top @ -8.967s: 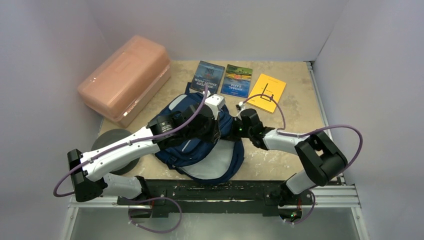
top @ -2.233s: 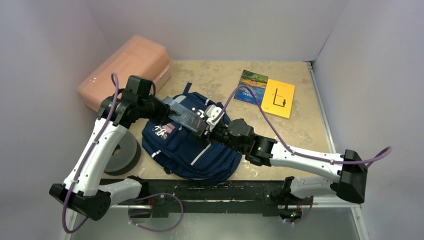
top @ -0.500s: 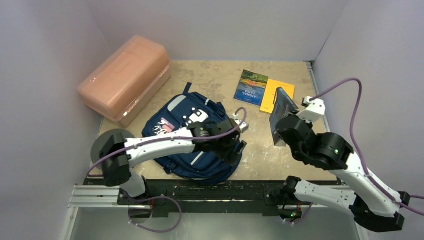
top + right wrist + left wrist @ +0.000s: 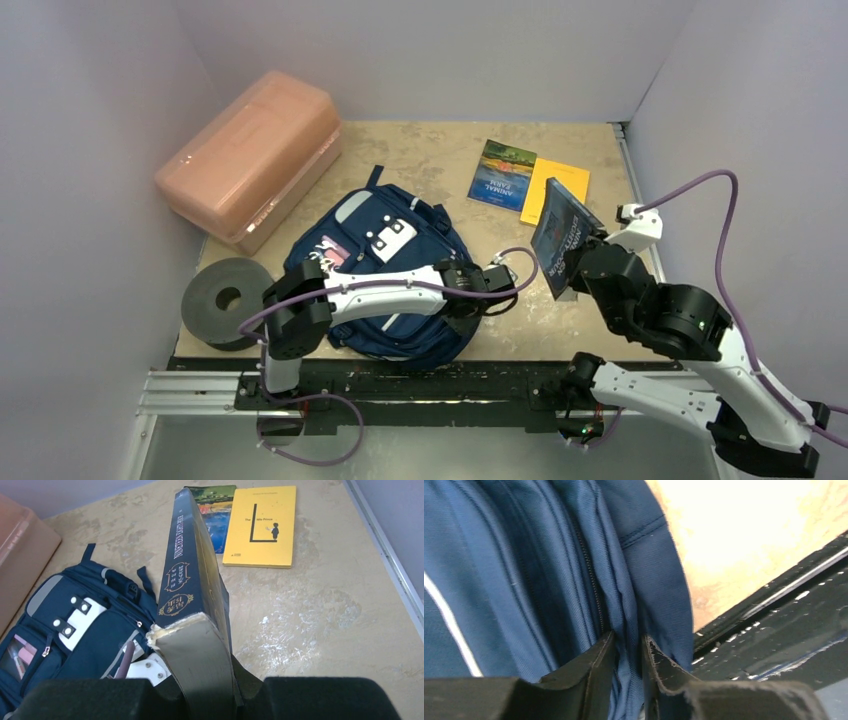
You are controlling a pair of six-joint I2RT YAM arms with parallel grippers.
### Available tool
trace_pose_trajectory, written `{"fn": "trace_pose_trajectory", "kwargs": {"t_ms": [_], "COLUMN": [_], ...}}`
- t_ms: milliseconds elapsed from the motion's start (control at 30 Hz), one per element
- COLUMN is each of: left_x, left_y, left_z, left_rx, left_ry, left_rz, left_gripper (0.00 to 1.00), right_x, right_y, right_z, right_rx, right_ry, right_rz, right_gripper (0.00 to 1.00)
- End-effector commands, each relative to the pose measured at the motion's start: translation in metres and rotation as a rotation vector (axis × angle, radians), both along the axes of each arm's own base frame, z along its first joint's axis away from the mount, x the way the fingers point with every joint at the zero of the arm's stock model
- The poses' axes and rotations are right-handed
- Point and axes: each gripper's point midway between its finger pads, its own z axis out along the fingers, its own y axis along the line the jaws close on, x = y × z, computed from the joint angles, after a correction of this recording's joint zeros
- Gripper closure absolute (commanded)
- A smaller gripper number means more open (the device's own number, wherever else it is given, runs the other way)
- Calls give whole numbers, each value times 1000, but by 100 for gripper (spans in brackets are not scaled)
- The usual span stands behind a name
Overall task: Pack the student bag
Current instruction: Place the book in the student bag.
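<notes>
The navy student bag (image 4: 372, 262) lies flat in the middle of the table, white patch up. It also shows in the right wrist view (image 4: 75, 625) and the left wrist view (image 4: 524, 570). My left gripper (image 4: 470, 295) is at the bag's near right edge, its jaws (image 4: 628, 652) shut on a fold of blue fabric beside the zip. My right gripper (image 4: 580, 265) is raised right of the bag, shut on a dark blue book (image 4: 558, 238) held on edge, spine toward the bag (image 4: 185, 565).
A salmon-pink plastic box (image 4: 250, 155) stands at the back left. A grey tape roll (image 4: 222, 300) lies left of the bag. A picture-cover book (image 4: 502, 174) and a yellow book (image 4: 570, 180) lie at the back right. The black rail (image 4: 440, 380) runs along the near edge.
</notes>
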Motion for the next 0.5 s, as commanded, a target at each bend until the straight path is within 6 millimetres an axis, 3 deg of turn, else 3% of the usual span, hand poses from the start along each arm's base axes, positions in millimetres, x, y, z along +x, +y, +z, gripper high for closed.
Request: {"fn": "trace_pose_trajectory", "kwargs": {"t_ms": [0, 33, 100, 200, 333, 467], "left_x": [27, 29, 34, 50, 85, 106], "left_y": [13, 13, 16, 30, 70, 104], "left_z": [28, 34, 57, 113, 184, 226], "left_rx": [43, 34, 8, -89, -243, -357], "left_ry": [-139, -148, -175, -270, -389, -468], "left_rz": [33, 34, 50, 116, 304, 421], "left_gripper": [87, 100, 100, 100, 100, 100], "right_x": [7, 6, 2, -10, -39, -65], "right_y": [12, 13, 21, 33, 80, 102], "right_z": [17, 15, 8, -9, -35, -22], "right_rx": [80, 73, 70, 129, 356, 576], "right_ry": [-67, -61, -29, 57, 178, 221], "right_rz": [23, 37, 87, 143, 337, 449], "right_gripper": [100, 100, 100, 100, 100, 100]}}
